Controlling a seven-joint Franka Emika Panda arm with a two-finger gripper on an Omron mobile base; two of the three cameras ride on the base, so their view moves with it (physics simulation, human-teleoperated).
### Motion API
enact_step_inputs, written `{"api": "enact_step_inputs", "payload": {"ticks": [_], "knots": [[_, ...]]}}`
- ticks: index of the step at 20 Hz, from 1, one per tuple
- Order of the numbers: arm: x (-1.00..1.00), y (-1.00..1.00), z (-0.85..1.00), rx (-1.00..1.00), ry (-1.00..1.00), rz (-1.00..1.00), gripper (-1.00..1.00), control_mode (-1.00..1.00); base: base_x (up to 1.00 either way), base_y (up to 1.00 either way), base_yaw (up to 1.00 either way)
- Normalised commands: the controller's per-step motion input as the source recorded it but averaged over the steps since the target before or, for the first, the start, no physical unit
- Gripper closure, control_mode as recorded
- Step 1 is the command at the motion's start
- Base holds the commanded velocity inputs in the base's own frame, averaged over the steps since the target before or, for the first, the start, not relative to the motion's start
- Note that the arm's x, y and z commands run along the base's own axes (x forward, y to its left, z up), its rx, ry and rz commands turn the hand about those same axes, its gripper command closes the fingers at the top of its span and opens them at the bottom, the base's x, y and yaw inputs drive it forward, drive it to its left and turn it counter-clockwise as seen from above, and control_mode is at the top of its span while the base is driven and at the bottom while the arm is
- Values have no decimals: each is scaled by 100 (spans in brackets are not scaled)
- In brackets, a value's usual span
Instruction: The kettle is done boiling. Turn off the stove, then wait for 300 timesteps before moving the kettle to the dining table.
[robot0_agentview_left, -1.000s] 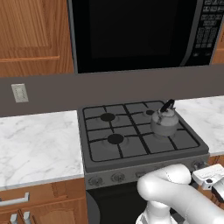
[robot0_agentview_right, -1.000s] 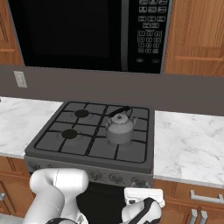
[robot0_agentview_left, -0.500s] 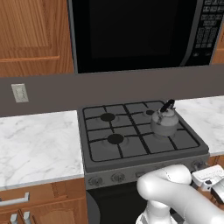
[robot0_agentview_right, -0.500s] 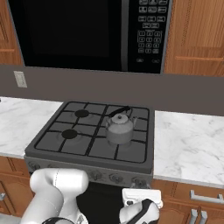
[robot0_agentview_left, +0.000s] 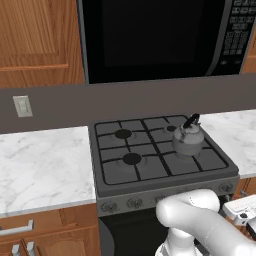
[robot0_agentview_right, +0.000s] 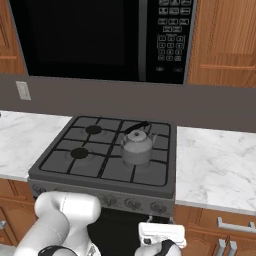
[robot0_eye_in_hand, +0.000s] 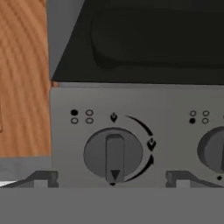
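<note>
The small grey kettle (robot0_agentview_left: 187, 140) (robot0_agentview_right: 136, 147), with its black arched handle, stands on the front right burner of the dark grey stove (robot0_agentview_left: 120, 172) (robot0_agentview_right: 65, 160). My gripper (robot0_agentview_left: 243, 211) (robot0_agentview_right: 161, 238) (robot0_eye_in_hand: 111, 181) hangs low in front of the stove's front panel, at its right end. It is open. In the hand view a round grey knob (robot0_eye_in_hand: 113, 153) sits straight ahead between the two spread fingertips (robot0_eye_in_hand: 41, 179), not touched by either. A second knob (robot0_eye_in_hand: 213, 149) shows at the right edge. The dining table is out of view.
A black microwave (robot0_agentview_left: 155, 35) (robot0_agentview_right: 100, 35) hangs above the stove. Marble counters (robot0_agentview_left: 40, 165) (robot0_agentview_right: 215, 160) flank it on both sides, over wooden cabinets (robot0_agentview_left: 30, 235) (robot0_agentview_right: 220, 235) with silver handles. A wall socket (robot0_agentview_left: 22, 106) sits on the grey backsplash.
The hand has backed very slightly away from the stove's right end. The kettle has stayed in place.
</note>
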Motion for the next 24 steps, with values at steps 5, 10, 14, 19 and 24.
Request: {"api": "enact_step_inputs", "payload": {"ticks": [5, 10, 14, 19, 24], "knots": [[-34, -8, 9, 0, -10, 0, -100, -100, 0, 0, 0], [-19, -7, 27, 0, -9, 0, -100, -100, 0, 0, 0], [-13, -5, 36, -3, -8, 0, -100, -100, 0, 0, 0], [-10, -1, 36, -6, -9, -3, -100, -100, 0, 0, 0], [-5, 0, 42, -8, -7, -4, -100, -100, 0, 0, 0]]}}
